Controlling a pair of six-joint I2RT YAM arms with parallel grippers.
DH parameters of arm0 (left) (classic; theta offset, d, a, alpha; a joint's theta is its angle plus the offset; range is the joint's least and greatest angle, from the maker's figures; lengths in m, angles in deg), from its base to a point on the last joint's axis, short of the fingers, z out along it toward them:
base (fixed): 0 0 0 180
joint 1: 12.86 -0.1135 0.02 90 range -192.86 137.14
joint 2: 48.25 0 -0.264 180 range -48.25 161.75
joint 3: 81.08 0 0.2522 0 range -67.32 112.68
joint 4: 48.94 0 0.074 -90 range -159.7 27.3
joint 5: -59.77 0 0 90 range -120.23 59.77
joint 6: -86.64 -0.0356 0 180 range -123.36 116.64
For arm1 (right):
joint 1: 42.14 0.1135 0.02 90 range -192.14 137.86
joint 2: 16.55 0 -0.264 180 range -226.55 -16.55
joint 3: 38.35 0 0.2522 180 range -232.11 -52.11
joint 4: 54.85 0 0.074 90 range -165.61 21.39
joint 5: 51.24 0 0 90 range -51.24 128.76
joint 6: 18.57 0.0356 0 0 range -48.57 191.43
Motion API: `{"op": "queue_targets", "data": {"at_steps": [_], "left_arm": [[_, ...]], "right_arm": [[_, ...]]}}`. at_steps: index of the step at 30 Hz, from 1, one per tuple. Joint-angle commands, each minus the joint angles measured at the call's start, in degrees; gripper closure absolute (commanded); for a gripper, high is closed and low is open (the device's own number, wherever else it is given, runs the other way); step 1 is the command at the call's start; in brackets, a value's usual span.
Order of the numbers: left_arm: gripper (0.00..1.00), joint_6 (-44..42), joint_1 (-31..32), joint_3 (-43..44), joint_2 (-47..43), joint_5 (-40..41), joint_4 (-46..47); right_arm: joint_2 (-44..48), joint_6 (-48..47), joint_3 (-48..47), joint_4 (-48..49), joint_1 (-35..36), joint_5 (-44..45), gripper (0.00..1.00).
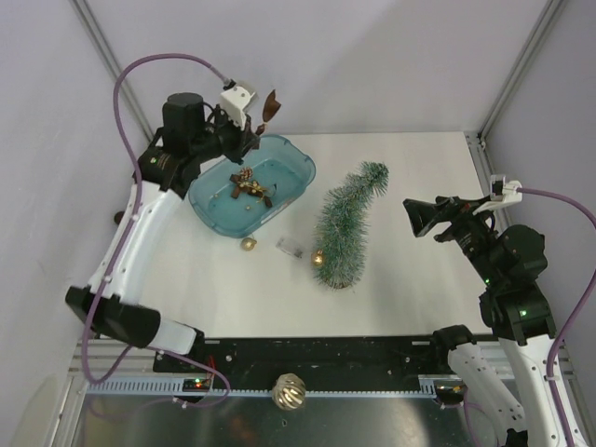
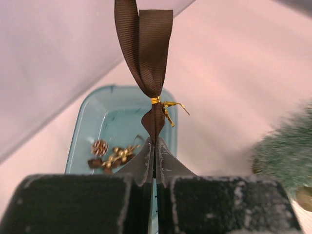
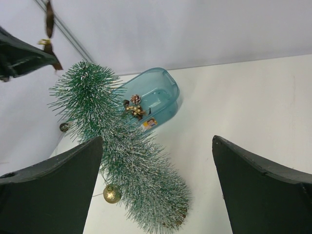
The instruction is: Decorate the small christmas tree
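The small christmas tree (image 1: 346,228) is standing on its round base right of the table's middle. Its long axis is rising from the table, so in the overhead view it is reading from 6 o'clock at the base to 12 o'clock at the bent tip. 1 gold bauble (image 1: 318,259) is sitting against its lower needles at 9 o'clock; hung or only resting, I cannot tell. The right gripper (image 1: 421,219) is hovering nearest, at the tree's 3 o'clock, jaws spread wide and carrying nothing. The left gripper (image 2: 155,146) is hanging farther off above the teal tub (image 1: 296,166), pinching 1 brown ribbon bow (image 2: 145,48) tight, and the tree is lying toward 4 o'clock from its fingers. Beyond these, 1 second bauble (image 1: 249,244) is lying beside the tub, 1 larger gold ball (image 1: 289,391) is resting on the front rail, and 1 pine cone (image 2: 100,146) is sitting among small gold pieces inside the tub.
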Motion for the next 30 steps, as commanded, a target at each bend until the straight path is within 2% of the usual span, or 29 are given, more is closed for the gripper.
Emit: {"op": "queue_targets", "data": {"at_steps": [1, 6, 12, 20, 23, 30], "left_arm": [[1.00, -2.9, 4.6, 1.7, -4.6, -6.2, -0.5], [1.00, -5.4, 12.0, 1.3, -8.6, -9.4, -1.4], [1.00, -6.5, 18.6, 4.3, -7.5, -12.4, -6.6], [1.00, -7.3, 26.0, 8.5, -5.7, -20.9, -14.3], [0.99, -8.9, 29.0, 6.8, -5.4, -19.0, -15.8], [0.98, -17.8, 37.5, 3.6, -2.6, -3.6, -18.0]], "right_arm": [[0.6, 0.0, -2.4, 0.3, -0.1, -0.5, 0.02], [0.3, 0.1, -2.4, 0.1, -0.1, -0.4, 0.02], [0.4, 0.1, -2.4, -0.1, 0.0, -0.2, 0.02], [0.1, 0.1, -2.4, -0.3, 0.0, -0.1, 0.02], [0.0, 0.2, -2.4, 0.0, 0.0, -0.2, 0.02], [0.5, 0.2, -2.3, -0.2, 0.1, 0.1, 0.02]]}}
